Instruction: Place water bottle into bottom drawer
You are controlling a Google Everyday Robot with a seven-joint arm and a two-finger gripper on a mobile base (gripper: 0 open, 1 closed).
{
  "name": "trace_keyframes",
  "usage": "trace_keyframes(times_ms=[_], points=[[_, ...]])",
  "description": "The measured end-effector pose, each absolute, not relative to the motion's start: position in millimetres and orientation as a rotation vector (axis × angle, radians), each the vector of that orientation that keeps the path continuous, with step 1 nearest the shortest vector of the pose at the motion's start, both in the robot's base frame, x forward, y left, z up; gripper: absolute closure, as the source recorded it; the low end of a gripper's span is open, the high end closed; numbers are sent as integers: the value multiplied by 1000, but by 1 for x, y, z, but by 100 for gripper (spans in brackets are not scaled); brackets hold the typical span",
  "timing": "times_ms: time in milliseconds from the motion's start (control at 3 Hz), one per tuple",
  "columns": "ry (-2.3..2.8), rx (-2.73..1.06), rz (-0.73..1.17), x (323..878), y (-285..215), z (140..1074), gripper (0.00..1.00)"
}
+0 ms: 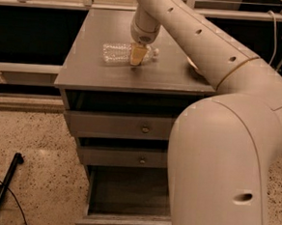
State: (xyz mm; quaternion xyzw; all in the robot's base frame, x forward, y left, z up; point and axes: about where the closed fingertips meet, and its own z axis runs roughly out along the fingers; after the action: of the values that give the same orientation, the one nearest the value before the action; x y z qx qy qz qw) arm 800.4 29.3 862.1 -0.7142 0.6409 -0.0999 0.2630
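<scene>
The water bottle (117, 53) lies on its side on top of the grey cabinet (86, 67), cap end pointing right. My gripper (139, 56) comes down at a slant onto the bottle's cap end and covers the label part, touching or nearly touching it. The bottom drawer (125, 195) is pulled open under the two shut upper drawers, and its inside looks empty. My arm hides the drawer's right part.
My large white arm (225, 159) fills the right of the view and hides most of the cream bowl (191, 64) on the cabinet's right side. A black pole (8, 182) lies on the speckled floor at left. Dark shelving stands behind the cabinet.
</scene>
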Motion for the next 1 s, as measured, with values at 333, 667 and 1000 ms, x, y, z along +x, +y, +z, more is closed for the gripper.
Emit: trace_keyframes(times_ms=[333, 667, 1000], points=[[1735, -1971, -243, 798, 35, 847, 32], [1734, -1977, -237, 798, 36, 848, 48], [1684, -1979, -163, 786, 38, 853, 71]])
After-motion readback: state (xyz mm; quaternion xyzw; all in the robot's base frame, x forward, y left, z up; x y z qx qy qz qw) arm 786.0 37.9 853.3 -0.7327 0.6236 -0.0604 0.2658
